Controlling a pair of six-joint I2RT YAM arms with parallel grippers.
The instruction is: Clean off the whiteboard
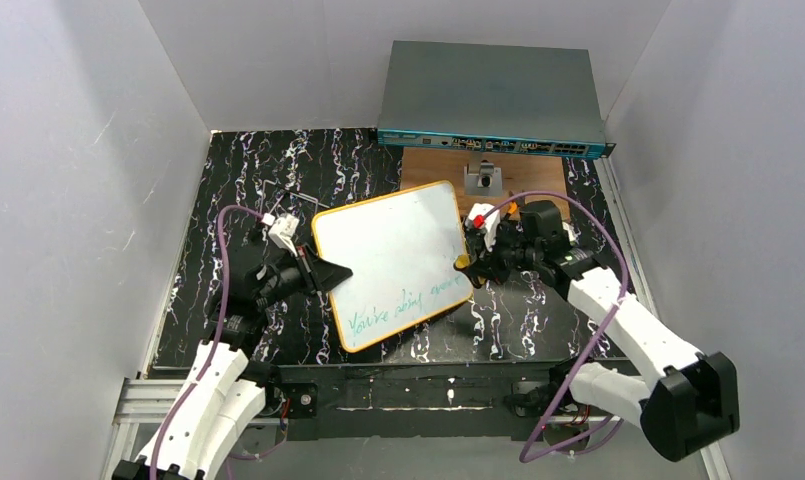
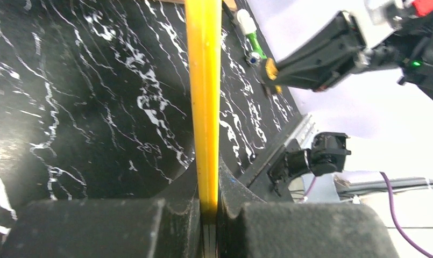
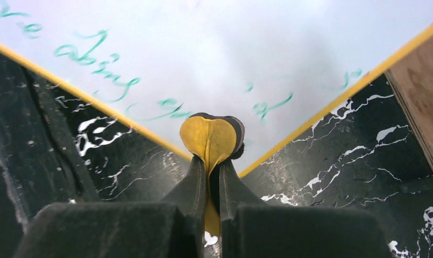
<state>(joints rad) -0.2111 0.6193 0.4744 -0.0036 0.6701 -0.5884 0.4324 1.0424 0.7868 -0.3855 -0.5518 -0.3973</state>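
Observation:
The whiteboard, white with an orange-yellow rim, is held tilted above the black marbled table, with green handwriting along its near edge. My left gripper is shut on its left rim; in the left wrist view the rim runs straight up from the closed left gripper. My right gripper is shut on a yellow eraser pad with a dark underside. The pad rests at the whiteboard's right corner, beside green strokes.
A grey network switch stands at the back, with a brown wooden board and a small metal bracket in front of it. A green marker lies on the table beyond the whiteboard. White walls enclose the workspace.

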